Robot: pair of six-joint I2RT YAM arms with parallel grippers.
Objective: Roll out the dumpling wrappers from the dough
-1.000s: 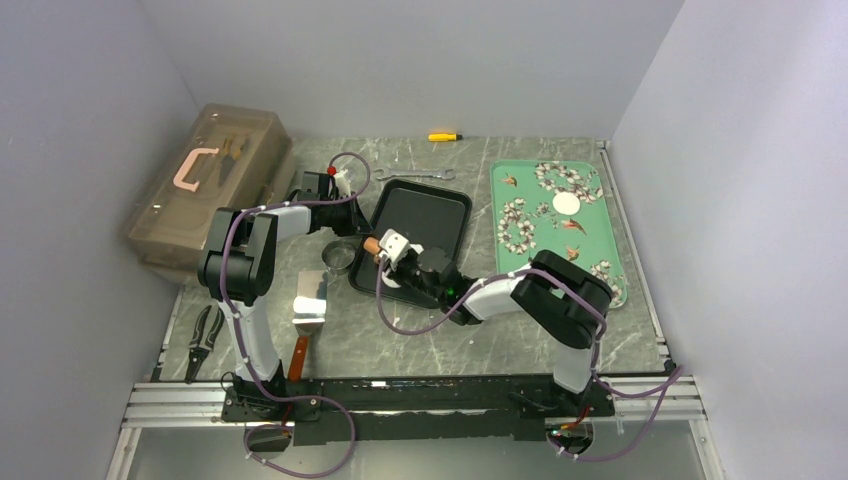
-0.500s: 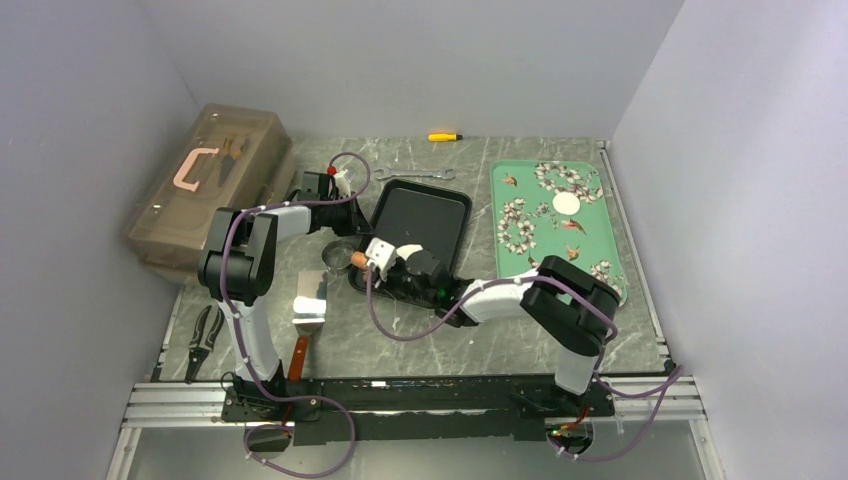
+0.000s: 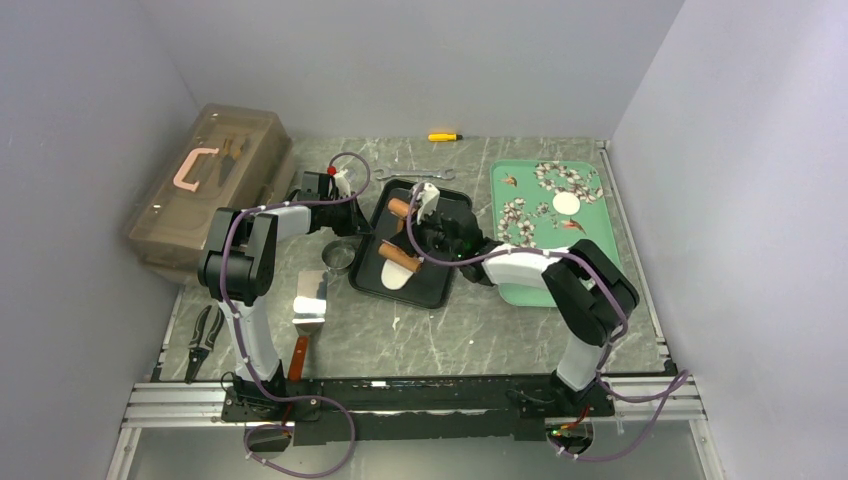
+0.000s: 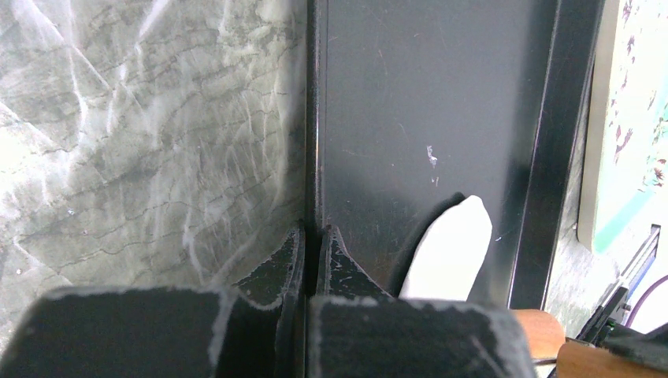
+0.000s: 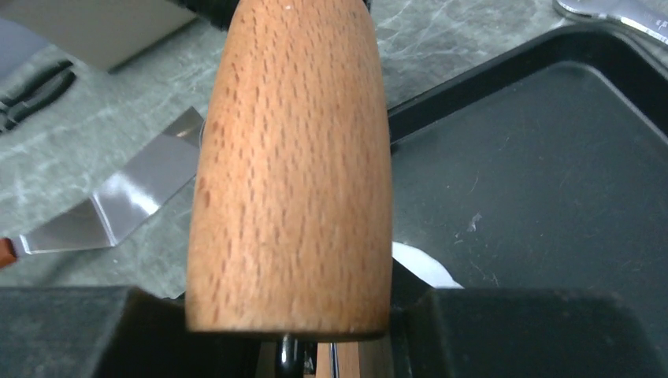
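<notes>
— From above first?
— Can see the left gripper (image 3: 358,215) pinched onto the left rim of the black tray (image 3: 440,285). Can see the right gripper (image 3: 415,232) clamped round the wooden roller (image 3: 399,257), over that same tray. Find the dough (image 3: 393,277) flattened white on the tray floor, toward the near-left corner, just beside the roller's near end. Also spot one dumpling wrapper (image 3: 566,204), a white round, on the green floral tray (image 3: 585,240).
— And at the left wrist?
— Shows both fingers (image 4: 340,264) pressed together on the thin upright rim of the black tray (image 4: 394,118). Shows the dough (image 4: 449,252) as a pale tongue on the dark floor, apart from the fingers, with a bit of wooden roller (image 4: 543,323) low on the right.
— Right wrist?
— Filled mostly by the wooden roller (image 5: 291,173), wedged between the dark finger blocks (image 5: 543,335). Catches only a white sliver of dough (image 5: 421,264) past the roller's right side, on the black tray (image 5: 551,157). Picks out a metal spatula (image 5: 134,197) on the marble table (image 5: 441,47), off to the left.
</notes>
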